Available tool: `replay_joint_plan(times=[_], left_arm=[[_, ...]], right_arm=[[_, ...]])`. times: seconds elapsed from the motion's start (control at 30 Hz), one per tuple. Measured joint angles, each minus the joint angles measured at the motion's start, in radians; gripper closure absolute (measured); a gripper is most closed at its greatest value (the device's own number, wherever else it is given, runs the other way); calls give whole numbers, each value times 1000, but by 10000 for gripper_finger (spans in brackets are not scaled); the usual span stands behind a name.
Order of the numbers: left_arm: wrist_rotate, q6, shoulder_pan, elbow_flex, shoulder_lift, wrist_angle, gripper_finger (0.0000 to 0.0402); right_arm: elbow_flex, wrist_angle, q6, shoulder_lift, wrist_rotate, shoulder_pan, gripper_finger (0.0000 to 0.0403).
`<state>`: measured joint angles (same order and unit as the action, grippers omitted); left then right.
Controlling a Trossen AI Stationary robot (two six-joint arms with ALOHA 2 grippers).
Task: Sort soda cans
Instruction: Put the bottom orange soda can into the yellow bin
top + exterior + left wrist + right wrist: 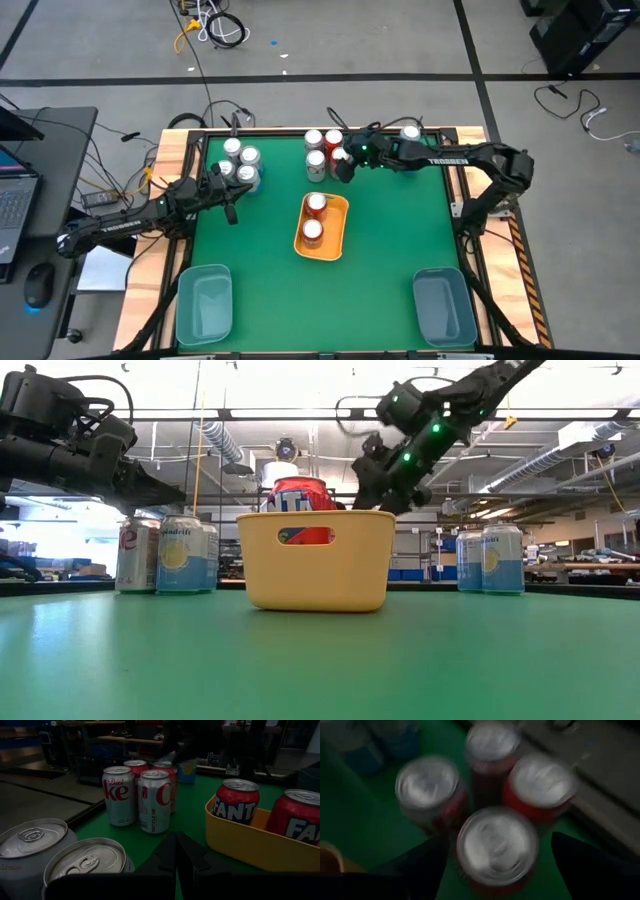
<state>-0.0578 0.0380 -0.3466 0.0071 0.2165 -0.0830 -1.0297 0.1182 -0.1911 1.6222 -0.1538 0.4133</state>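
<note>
The right arm reaches in from three o'clock toward twelve, its claw (343, 165) raised above the counter with fingers (420, 865) spread wide, pointing down. The left arm extends from nine o'clock, its claw (231, 200) closed, fingers together.

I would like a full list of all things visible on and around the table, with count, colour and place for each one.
Soda cans in the yellow bin: two, red, in the table's middle.
Soda cans, far middle cluster: about four, red and silver-grey, below the right gripper.
Soda cans, far left cluster: about four, silver tops, two light blue in the low view.
Soda cans, far right: two light blue in the low view.
Yellow bin: one, table centre.
Translucent bins: two, blue-grey, near left corner and near right corner.
Laptop: one, on a desk left of the table.
Left gripper: beside the far left cluster.
Right gripper: open, fingers either side of a can.
</note>
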Motion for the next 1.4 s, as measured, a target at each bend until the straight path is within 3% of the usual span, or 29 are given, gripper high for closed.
replay_joint_plan(times=[0.13, 0.27, 0.4, 0.53, 0.67, 0.97, 1.4], left_arm=[[0, 0, 0, 0, 0, 0, 395], [0, 0, 0, 0, 0, 1, 395], [0, -4, 0, 0, 0, 1, 395], [-1, -5, 0, 0, 0, 2, 395], [-1, -5, 0, 0, 0, 2, 395], [-2, -6, 0, 0, 0, 1, 395], [-2, -5, 0, 0, 0, 1, 395]], right_arm=[[0, -81, 2, 67, 69, 5, 67], [2, -107, -5, 116, 57, 3, 74], [2, -111, -2, 121, 56, 3, 107], [3, -86, 11, 88, 56, 1, 116], [2, -10, 11, -27, 52, -24, 116], [0, 201, -122, -307, 24, -207, 116], [1, 167, -330, -171, 15, -478, 116]])
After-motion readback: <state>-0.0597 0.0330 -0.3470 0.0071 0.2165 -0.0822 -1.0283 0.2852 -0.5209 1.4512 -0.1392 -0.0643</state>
